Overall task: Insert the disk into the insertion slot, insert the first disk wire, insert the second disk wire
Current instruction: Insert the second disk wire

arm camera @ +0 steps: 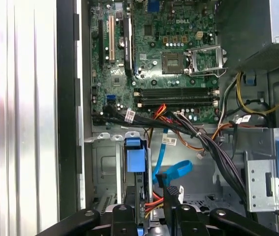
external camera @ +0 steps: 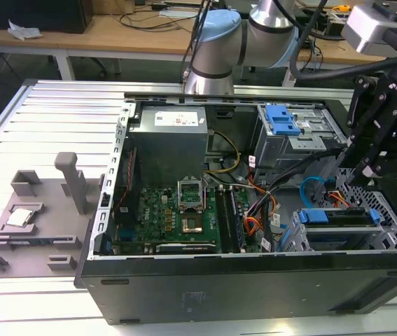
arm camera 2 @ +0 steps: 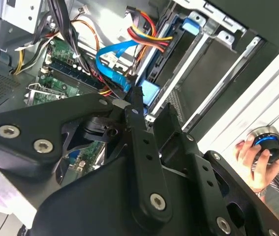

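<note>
Hanging over the open PC case [external camera: 254, 287] at the exterior view's right end, the black gripper [arm camera 2: 151, 105] points down into the corner w/ the drive cage. It isn't gripping anything. Its tip is right by the end of a bright blue cable [arm camera 2: 117, 48], but it isn't gripping it.

The disk [external camera: 338, 215] is in the insertion slot [external camera: 293, 236] already. It stands on its edge in the silver metal cage w/ little holes, by the case wall nearest the camera in the exterior view. Blue tabs show at both its ends. In the first wrist view the blue end of its frame sits btw two silver rails, & the blue cable loops just beside it. Red, orange & black wires run close by, over to the green board [external camera: 177, 210].

That board lies in the middle of the case. A grey power box [external camera: 166, 140] sits behind it, near the foot of the robot arm [external camera: 219, 42]. Another grey cage w/ a blue latch [external camera: 282, 119] is farther back, apart from the disk.

The case rests on a silver table [external camera: 44, 112] w/ long grooves. At the exterior view's left a grey plastic holder [external camera: 65, 210] lies on the table, w/ a small square chip [external camera: 19, 217] on it.

In the second wrist view a person's hand [arm camera 2: 251, 160] holds a round black knob [arm camera 2: 268, 143] w/ a blue ring, outside the case & well apart from the gripper.
</note>
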